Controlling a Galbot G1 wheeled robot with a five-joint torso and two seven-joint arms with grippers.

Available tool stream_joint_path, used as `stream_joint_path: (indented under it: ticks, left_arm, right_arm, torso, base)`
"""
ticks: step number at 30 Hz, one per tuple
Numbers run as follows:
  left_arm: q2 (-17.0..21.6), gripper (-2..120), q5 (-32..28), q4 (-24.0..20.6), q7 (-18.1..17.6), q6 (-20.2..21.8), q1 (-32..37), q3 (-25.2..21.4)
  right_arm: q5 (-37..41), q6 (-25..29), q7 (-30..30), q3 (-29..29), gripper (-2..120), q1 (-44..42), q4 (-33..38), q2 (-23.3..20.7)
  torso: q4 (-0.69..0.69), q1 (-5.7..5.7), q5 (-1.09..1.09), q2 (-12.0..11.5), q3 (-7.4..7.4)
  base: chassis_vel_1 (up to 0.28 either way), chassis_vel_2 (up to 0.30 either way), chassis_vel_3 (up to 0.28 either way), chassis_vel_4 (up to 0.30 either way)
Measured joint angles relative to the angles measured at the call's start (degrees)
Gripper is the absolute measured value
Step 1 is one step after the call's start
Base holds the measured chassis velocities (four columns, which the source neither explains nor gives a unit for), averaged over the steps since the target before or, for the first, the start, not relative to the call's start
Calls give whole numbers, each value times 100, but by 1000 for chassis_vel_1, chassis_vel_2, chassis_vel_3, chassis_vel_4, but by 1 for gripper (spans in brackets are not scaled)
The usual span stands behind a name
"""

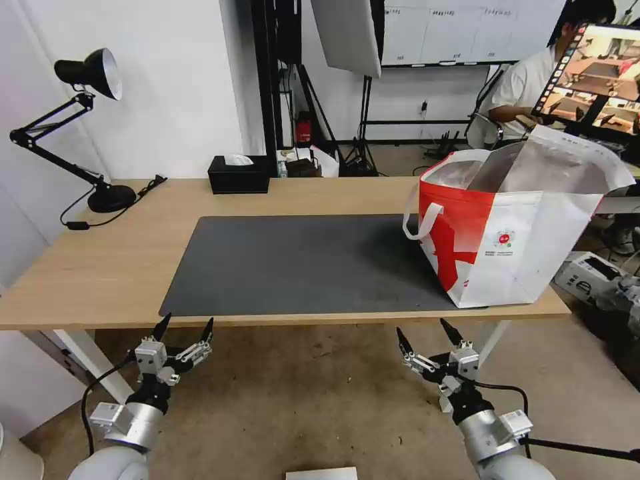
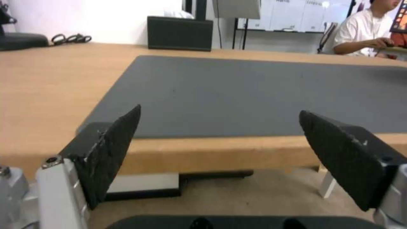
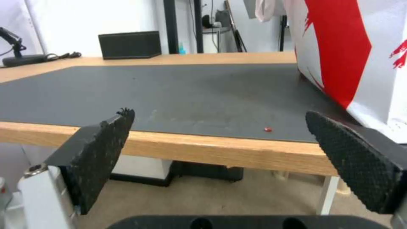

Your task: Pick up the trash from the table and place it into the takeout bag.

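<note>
Takeout bag: the white takeout bag [image 1: 527, 227] with the red side panel is standing upright at the right end of the table [image 1: 100, 267], its mouth gaping open and showing silver foil lining; one base corner is sitting on the mat, the far side is reaching nearly to the table's right edge.
Bag markings: a small round red logo is showing on the white face, with tiny print beneath it too small to read; red splashes are running across the side panel [image 3: 339, 47].
Handles: a white loop handle [image 1: 421, 223] is hanging down over the red panel.
Mat: the dark grey mat [image 1: 300, 263] is lying lengthwise, its near edge running just inside the table's front edge; a tiny red crumb [image 3: 267, 129] is lying near that front edge.
Table edges: bare wood is showing left of the mat and behind it.
Back items: a black tissue box [image 1: 239, 173] and a black desk lamp [image 1: 87, 127] are sitting along the far left.
Left gripper: the left gripper [image 1: 184, 329] is pointing level at the front edge, fingers [image 2: 112, 152] spread apart, holding nothing.
Right gripper: the right gripper [image 1: 427, 337] is pointing level just in front of the front edge near the bag's side, fingers [image 3: 97, 156] spread, holding nothing, well apart from the bag.
</note>
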Motion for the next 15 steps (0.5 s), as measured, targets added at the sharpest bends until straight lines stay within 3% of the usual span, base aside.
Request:
stream_joint_path:
  ticks: [15]
  left_arm:
    - [30, 100, -21, 57, -48, -10, 89, -45]
  right_arm:
    - [0, 0, 0, 0, 100, 0, 0, 0]
  torso:
    - [0, 0, 0, 0, 0]
  base:
    - [0, 0, 0, 0]
